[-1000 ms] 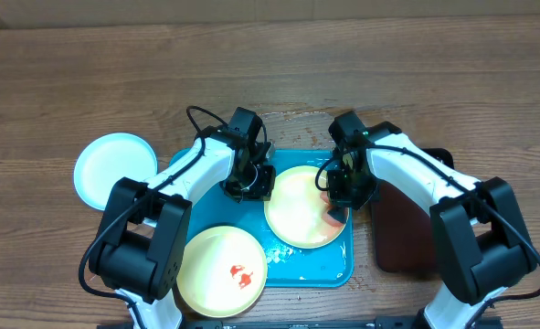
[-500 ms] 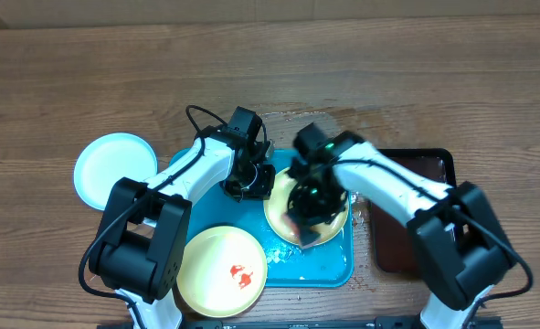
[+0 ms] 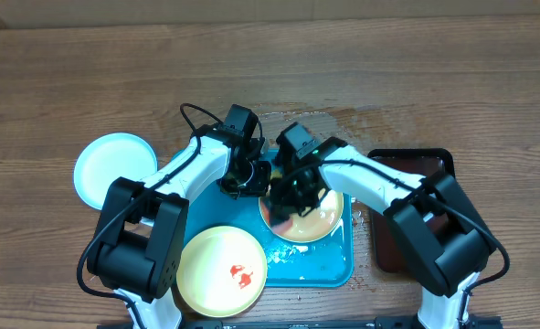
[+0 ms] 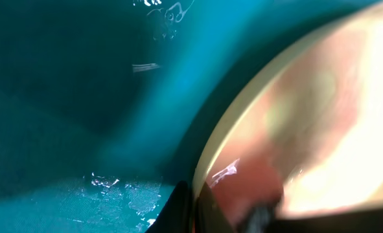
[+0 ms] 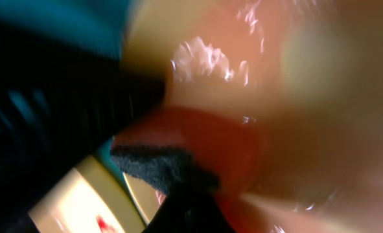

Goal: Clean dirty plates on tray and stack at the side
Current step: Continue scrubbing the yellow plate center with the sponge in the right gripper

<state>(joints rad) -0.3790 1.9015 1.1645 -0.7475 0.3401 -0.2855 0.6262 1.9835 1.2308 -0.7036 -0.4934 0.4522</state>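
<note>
Your left gripper (image 3: 249, 179) meets the left rim of the yellow plate (image 3: 322, 219) on the turquoise tray (image 3: 335, 265). Your right gripper (image 3: 288, 197) hovers over that plate with a red object (image 5: 197, 139). Both are closed.

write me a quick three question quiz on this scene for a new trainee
1. True or false: the white plate lies on the table, off the blue tray.
2. How many plates show in the overhead view?
3. The right gripper is over: A the dark tray, B the yellow plate on the blue tray, C the white plate.
Key: 1 true; 2 three; 3 B.
</note>
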